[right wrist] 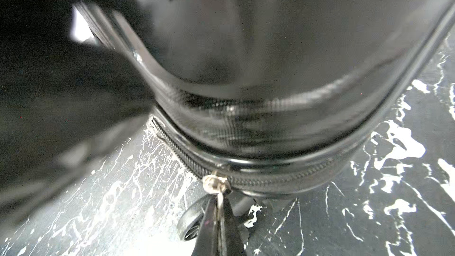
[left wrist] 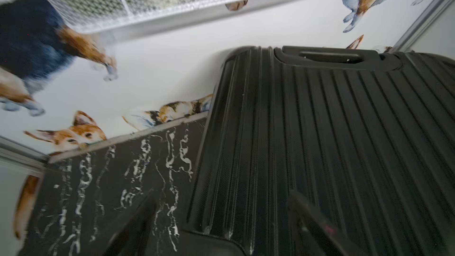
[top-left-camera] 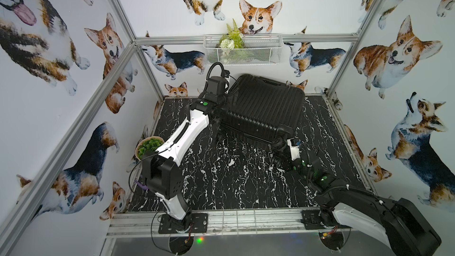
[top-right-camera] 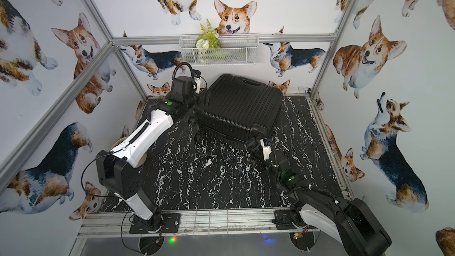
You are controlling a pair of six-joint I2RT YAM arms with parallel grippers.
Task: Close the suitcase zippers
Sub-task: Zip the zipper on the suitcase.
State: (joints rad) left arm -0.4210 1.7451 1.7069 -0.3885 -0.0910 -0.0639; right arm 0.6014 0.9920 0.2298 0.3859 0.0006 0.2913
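The black ribbed suitcase (top-left-camera: 264, 112) (top-right-camera: 242, 113) lies flat at the back of the marble table, its moulded handle (left wrist: 330, 56) toward the rear wall. My left gripper (top-left-camera: 219, 109) (left wrist: 222, 220) hangs open over the suitcase's near left corner, one finger (left wrist: 138, 225) above the table and the other above the shell, holding nothing. My right gripper (top-left-camera: 283, 144) (right wrist: 219, 210) is shut on the silver zipper pull at the near right corner, beside a wheel (right wrist: 190, 221). The zippers' track (right wrist: 275, 181) is joined on one side of the slider (right wrist: 214, 181) and parted on the other.
A white wire basket (top-left-camera: 242, 52) with a fern hangs on the rear wall just above the suitcase. A potted green plant (top-left-camera: 147, 145) stands at the table's left edge behind my left arm. Aluminium frame posts (top-left-camera: 344, 65) fence the table.
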